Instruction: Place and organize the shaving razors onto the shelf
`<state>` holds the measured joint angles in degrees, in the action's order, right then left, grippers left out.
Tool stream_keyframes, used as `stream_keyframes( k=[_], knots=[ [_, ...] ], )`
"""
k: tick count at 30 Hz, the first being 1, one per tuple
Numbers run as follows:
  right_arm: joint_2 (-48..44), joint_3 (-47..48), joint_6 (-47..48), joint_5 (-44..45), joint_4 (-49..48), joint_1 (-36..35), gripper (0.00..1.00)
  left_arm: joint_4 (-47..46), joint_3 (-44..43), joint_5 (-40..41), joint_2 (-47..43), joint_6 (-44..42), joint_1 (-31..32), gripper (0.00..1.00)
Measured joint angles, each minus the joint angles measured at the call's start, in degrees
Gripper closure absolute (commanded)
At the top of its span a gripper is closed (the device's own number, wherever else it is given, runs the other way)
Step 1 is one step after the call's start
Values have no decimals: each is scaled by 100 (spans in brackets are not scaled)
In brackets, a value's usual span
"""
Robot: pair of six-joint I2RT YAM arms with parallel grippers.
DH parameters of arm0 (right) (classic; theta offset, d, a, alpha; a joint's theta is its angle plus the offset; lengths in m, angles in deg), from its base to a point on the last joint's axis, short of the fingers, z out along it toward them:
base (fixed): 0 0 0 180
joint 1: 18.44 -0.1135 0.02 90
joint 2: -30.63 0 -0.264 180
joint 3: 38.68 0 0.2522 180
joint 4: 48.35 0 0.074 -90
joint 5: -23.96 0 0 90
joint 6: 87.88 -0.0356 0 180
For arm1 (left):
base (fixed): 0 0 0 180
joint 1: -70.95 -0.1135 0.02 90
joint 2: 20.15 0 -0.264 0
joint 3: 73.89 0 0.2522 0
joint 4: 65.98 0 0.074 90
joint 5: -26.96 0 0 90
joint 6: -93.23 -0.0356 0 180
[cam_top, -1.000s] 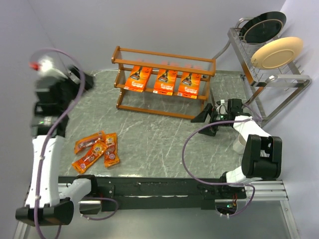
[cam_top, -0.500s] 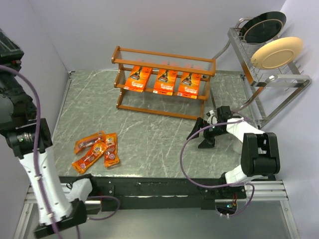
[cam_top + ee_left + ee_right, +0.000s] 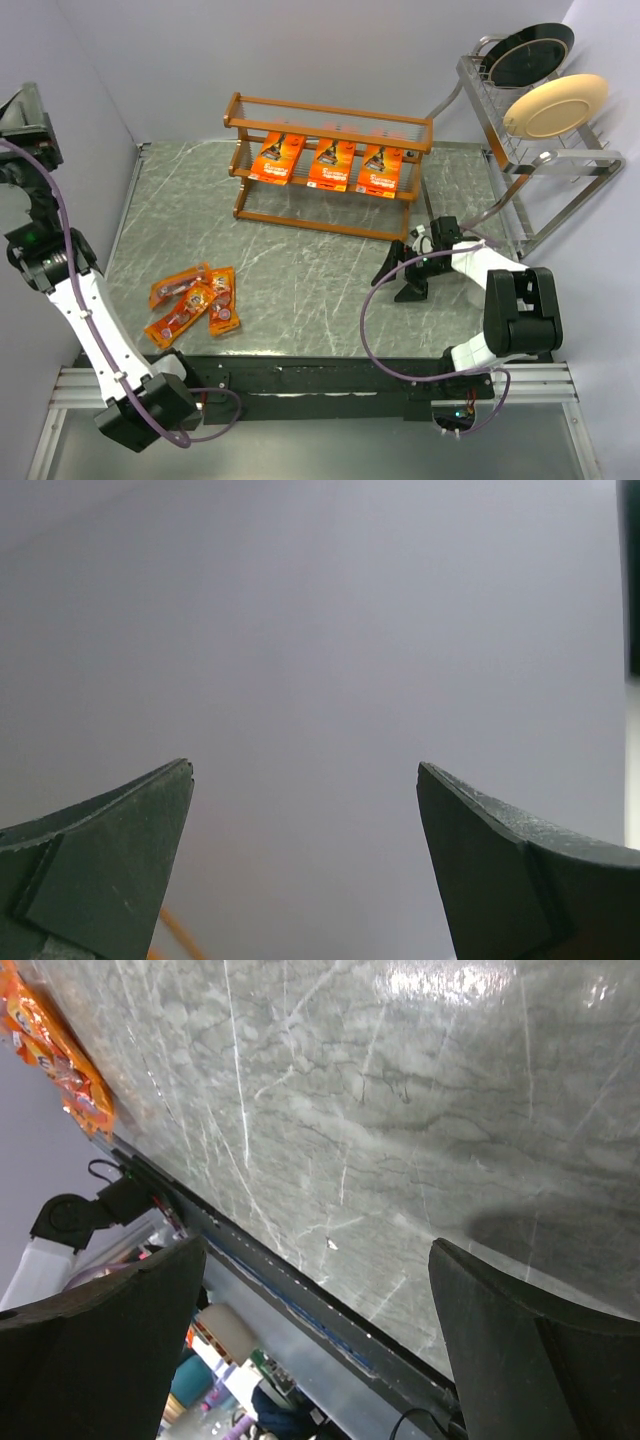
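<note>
Shaving razors [image 3: 329, 163] | three on shelf [image 3: 330, 110] | three small packs [image 3: 195, 302] on table [image 3: 300, 280]

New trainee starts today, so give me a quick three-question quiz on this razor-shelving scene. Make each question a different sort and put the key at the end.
1. True or false: three large razor packs rest on the shelf.
2. Where do the three small razor packs lie? A. in the plate rack. B. on the table, near its front left. C. on the shelf.
3. Fill in: the jaws of the right arm stand ____, holding nothing.
Key: 1 true; 2 B; 3 open.
</note>
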<state>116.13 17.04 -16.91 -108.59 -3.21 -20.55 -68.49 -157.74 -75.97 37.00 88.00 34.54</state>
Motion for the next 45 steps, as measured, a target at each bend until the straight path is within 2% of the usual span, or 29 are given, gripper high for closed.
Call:
stream_keyframes(
  k=[2,5,7,9,12,15,17,21,28,37,40,41,45],
  knots=[
    [-15,15,55,-17,7,-31,0,407,-391,-442,68,-570,28,1],
    [-55,168,208,-44,131,-236,0,2072,-1762,-1012,566,-1770,164,1],
    [-111,334,229,-61,131,-575,0,3281,-2299,-1263,852,-2623,249,1],
    [-170,575,166,-66,81,-1097,0,4371,-2245,-1375,918,-3394,297,1],
    [-192,966,-107,-22,-258,-1937,1,5928,-1547,-1294,994,-4684,317,1],
    [-98,1340,-564,37,-743,-2629,5,6977,-892,-1069,1086,-5786,328,1],
    [144,1628,-793,72,-979,-2946,6,7488,-758,-966,1097,-6378,330,1],
    [1117,2444,-1182,166,-1384,-3508,7,7823,-763,-933,1134,-6996,339,0],
    [2730,3281,-1805,122,-1985,-4601,6,7705,-186,-1392,1340,-6988,258,1],
    [3606,3587,-2699,-140,-2573,-5296,8,7656,-127,-1432,1379,-6900,186,1],
    [3939,3803,-3097,-269,-2964,-5388,13,7650,-127,-1443,1338,-6854,160,1],
    [4050,3882,-3244,-356,-3088,-5438,19,7652,-127,-1443,1309,-6852,155,0],
    [4306,3995,-3676,-501,-3442,-5530,30,7656,-127,-1440,1167,-6854,144,1]
  ],
)
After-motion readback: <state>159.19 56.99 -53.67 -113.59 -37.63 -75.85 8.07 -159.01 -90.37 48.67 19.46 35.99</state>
